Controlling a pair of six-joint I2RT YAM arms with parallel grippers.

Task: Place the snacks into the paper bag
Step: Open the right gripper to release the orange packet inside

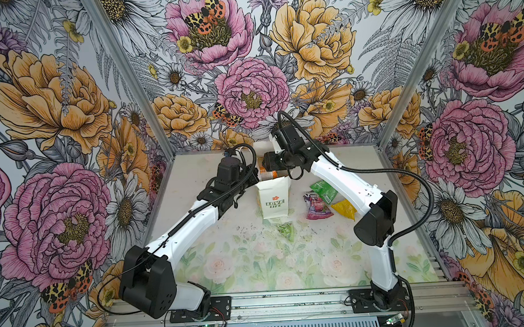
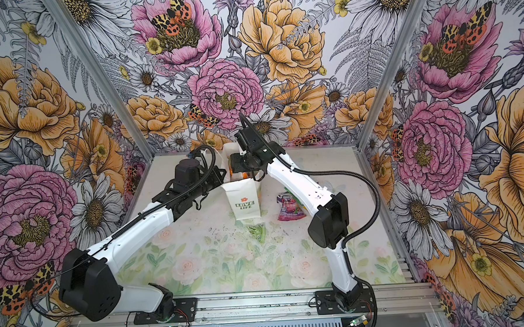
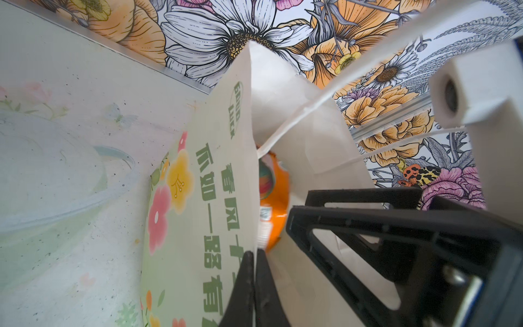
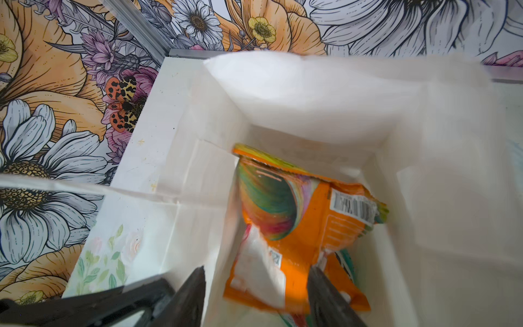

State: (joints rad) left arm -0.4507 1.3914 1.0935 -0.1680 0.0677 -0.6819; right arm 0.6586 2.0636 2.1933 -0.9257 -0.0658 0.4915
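While our left jaws clamp the rim of the white paper carrier bag (image 1: 274, 200) near the table's (image 1: 330, 167) back edge, our right jaws stand parted above the orange-white plastic packet (image 4: 311, 220) inside; we should withdraw straight upward, brushing no wall.

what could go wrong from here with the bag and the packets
1. The left gripper pinches only the rim of the paper bag; a tug could tip or crumple the bag.
2. The orange packet sits slanted between the parted jaws of the right gripper; it might snag as the gripper lifts out.
3. The green packet, purple packet and yellow packet lie close by the right arm, which might sweep them away.
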